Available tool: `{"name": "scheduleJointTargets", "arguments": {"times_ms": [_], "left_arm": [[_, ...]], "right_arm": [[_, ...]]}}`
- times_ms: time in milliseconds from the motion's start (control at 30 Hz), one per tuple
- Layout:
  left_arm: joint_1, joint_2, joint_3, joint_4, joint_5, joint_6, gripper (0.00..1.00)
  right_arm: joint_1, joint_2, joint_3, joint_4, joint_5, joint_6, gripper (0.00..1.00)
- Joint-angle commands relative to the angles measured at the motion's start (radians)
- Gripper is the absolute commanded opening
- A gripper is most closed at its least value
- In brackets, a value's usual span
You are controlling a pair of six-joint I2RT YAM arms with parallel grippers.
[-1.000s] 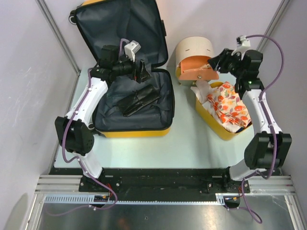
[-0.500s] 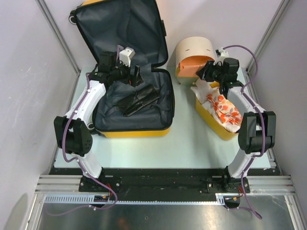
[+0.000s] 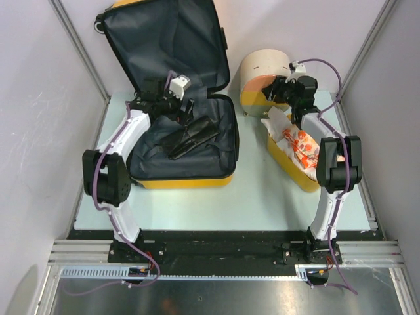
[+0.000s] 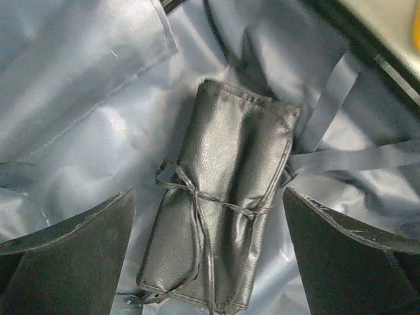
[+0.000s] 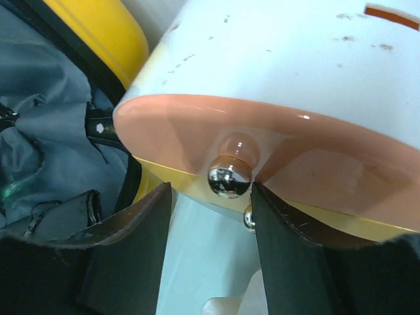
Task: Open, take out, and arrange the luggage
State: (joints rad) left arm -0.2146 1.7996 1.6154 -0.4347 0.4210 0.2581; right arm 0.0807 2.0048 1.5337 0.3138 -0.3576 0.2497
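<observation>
The luggage (image 3: 154, 154) lay open on the tabletop (image 3: 249, 190), lid propped up, so opening looked done. Right of it stood the drum box (image 3: 262, 65). Emptying seemed unfinished: a tied dark roll (image 4: 220, 197) lay on the lining, with the left gripper (image 4: 209, 193) spread wide above it. The right gripper (image 5: 211, 187) straddled the box's knob (image 5: 230, 177), jaws apart and not clamped

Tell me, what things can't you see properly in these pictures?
Dark rolled leather-look pouch: left wrist view, contents wrapped up inside.
Cream-and-pink round box: top view, front partly hidden behind the right end effector; inside unseen.
Yellow plastic basket: top view, its bottom buried under orange flowered cloth.
Yellow hard-shell suitcase: top view, outside faces away.
</observation>
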Motion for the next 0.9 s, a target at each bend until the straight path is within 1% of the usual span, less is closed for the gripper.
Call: {"name": "scheduleJointTargets", "arguments": {"times_ms": [0,133,200,267,300,333,367,433,467,500,567,600,667,700,767,800,833,867], "left_arm": [[0.000,0.075,-0.015,-0.013,-0.017,0.121,0.96],[0.001,0.116,-0.058,-0.018,-0.042,0.162,0.95],[0.001,0.155,-0.065,-0.019,-0.066,0.168,0.94],[0.006,0.190,-0.058,-0.022,-0.106,0.170,0.93],[0.011,0.219,-0.057,-0.024,-0.111,0.173,0.92],[0.014,0.233,-0.054,-0.024,-0.116,0.179,0.91],[0.017,0.247,-0.051,-0.025,-0.119,0.182,0.90],[0.018,0.276,-0.051,-0.032,-0.122,0.193,0.84],[0.017,0.279,-0.052,-0.030,-0.108,0.208,0.81],[0.017,0.279,-0.057,-0.032,-0.097,0.217,0.71],[0.017,0.271,-0.069,-0.033,-0.061,0.237,0.61],[0.017,0.267,-0.075,-0.035,-0.045,0.247,0.51],[0.017,0.239,-0.094,-0.033,0.007,0.276,0.40],[0.017,0.224,-0.101,-0.035,0.022,0.280,0.30],[0.017,0.186,-0.118,-0.036,0.041,0.291,0.21],[0.017,0.170,-0.126,-0.036,0.056,0.294,0.14],[0.017,0.153,-0.143,-0.038,0.064,0.303,0.11],[0.015,0.111,-0.152,-0.038,0.074,0.306,0.05]], "right_arm": [[-0.004,-0.064,0.037,0.047,-0.076,-0.003,0.61],[-0.010,-0.165,-0.027,-0.062,-0.179,-0.010,0.71],[-0.012,-0.222,-0.052,-0.103,-0.249,-0.026,0.74],[-0.015,-0.248,-0.058,-0.183,-0.294,-0.059,0.76],[-0.018,-0.265,-0.060,-0.208,-0.340,-0.069,0.77],[-0.028,-0.273,-0.060,-0.252,-0.359,-0.072,0.81],[-0.036,-0.278,-0.058,-0.274,-0.375,-0.070,0.82],[-0.053,-0.293,-0.058,-0.345,-0.376,-0.064,0.85],[-0.058,-0.297,-0.058,-0.369,-0.363,-0.067,0.86],[-0.062,-0.305,-0.057,-0.407,-0.331,-0.067,0.88],[-0.073,-0.324,-0.056,-0.438,-0.314,-0.073,0.90],[-0.073,-0.327,-0.058,-0.459,-0.339,-0.079,0.90],[-0.073,-0.337,-0.057,-0.481,-0.368,-0.090,0.89],[-0.073,-0.339,-0.058,-0.492,-0.398,-0.111,0.88],[-0.073,-0.348,-0.066,-0.516,-0.417,-0.119,0.87],[-0.073,-0.351,-0.072,-0.519,-0.420,-0.118,0.87],[-0.071,-0.353,-0.076,-0.525,-0.419,-0.122,0.87],[-0.067,-0.354,-0.076,-0.533,-0.422,-0.127,0.87]]}}
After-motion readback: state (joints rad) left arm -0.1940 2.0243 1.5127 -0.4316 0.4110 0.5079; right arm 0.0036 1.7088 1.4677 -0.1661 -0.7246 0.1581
